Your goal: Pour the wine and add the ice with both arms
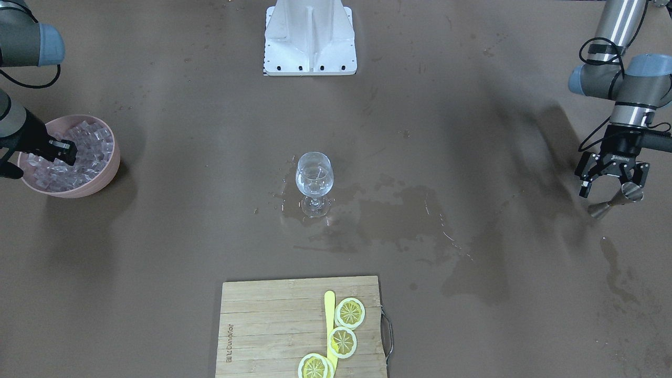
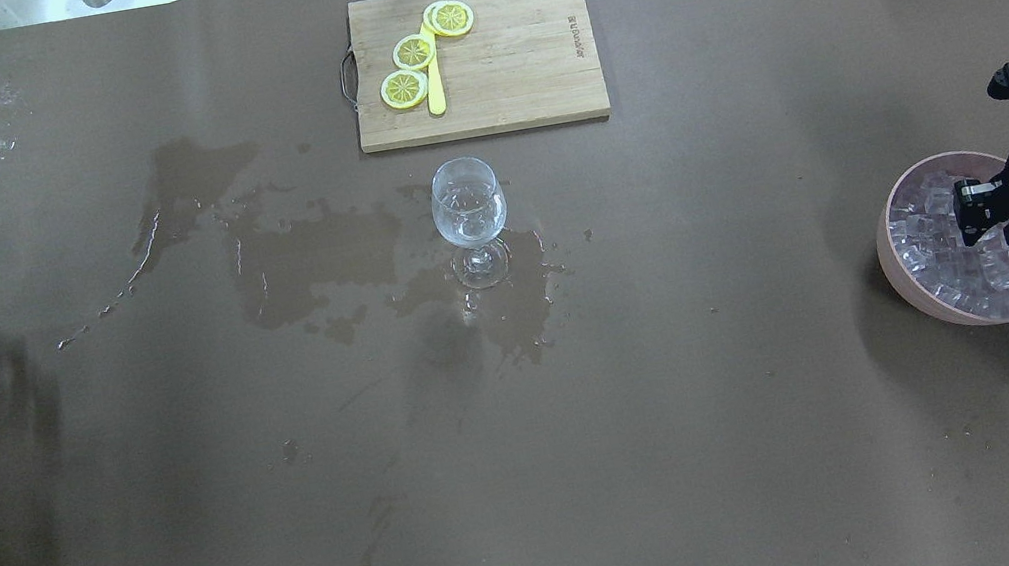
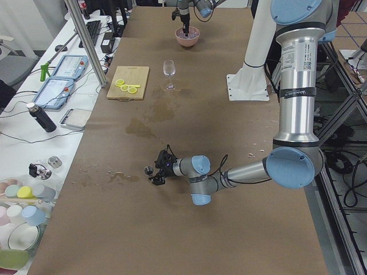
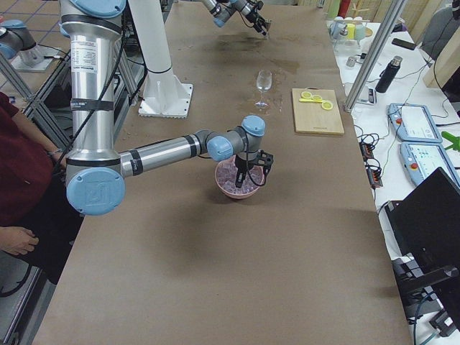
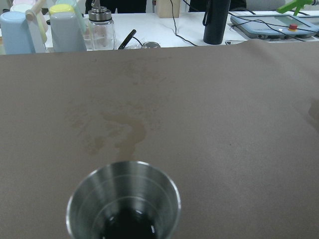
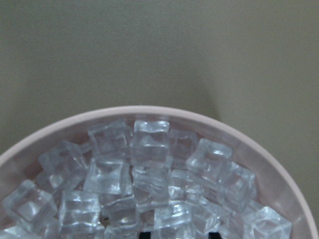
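The wine glass (image 1: 314, 181) stands mid-table with a little clear wine in its bowl; it also shows in the overhead view (image 2: 469, 213). A pink bowl (image 1: 113, 165) holds many ice cubes (image 1: 90, 140). My right gripper (image 1: 64, 152) is down in the bowl with its jaws apart, and its fingertips (image 6: 144, 233) are just showing among the ice (image 6: 149, 144). My left gripper (image 1: 611, 184) is open over a steel jigger (image 1: 618, 199) that stands on the table. The jigger's cup (image 5: 123, 201) holds a dark bit of liquid.
A wooden cutting board (image 1: 273, 325) with lemon slices (image 1: 349, 313) and a yellow knife (image 1: 329, 315) lies at the operators' edge. Dark wet stains (image 1: 399, 215) spread around the glass and toward the left arm. The white base (image 1: 310, 39) is behind.
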### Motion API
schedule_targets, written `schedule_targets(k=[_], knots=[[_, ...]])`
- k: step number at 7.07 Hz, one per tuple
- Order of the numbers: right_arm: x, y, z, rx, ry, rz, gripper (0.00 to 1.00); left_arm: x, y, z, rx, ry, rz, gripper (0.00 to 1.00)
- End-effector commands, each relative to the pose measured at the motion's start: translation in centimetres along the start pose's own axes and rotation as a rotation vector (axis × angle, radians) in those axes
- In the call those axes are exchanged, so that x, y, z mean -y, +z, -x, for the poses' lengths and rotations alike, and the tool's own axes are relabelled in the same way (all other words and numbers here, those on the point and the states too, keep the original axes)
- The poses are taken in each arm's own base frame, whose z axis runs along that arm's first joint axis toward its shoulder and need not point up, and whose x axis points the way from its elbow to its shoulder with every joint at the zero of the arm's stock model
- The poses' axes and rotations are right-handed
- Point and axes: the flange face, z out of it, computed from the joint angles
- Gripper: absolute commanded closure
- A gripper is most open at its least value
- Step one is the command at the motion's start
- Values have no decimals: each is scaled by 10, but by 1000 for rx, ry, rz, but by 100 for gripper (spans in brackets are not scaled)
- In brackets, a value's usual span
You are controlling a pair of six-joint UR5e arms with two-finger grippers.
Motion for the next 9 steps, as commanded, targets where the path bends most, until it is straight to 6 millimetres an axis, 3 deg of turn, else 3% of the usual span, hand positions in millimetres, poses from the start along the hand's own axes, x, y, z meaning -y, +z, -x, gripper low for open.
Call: schedule_targets(k=[1,2,4,6,8,9], knots=[[-1,2,-1,-4,0,2,51,0,0,0,0,0,0,9],[-1,2,-1,-3,-1,2,51,-1,0,1,3,1,2,15],[-1,1,0,-3,-7,0,51,-6,1,7,16,2,13,15],[1,2,-1,-15,-10,-15,54,-4,1,5,11,1,9,16],[3,3,0,-24,-12,-22,54,2,6,-2,3,0,-7,23],[4,2,2,-23,-14,-24,62,4,5,-1,6,-1,-11,24]])
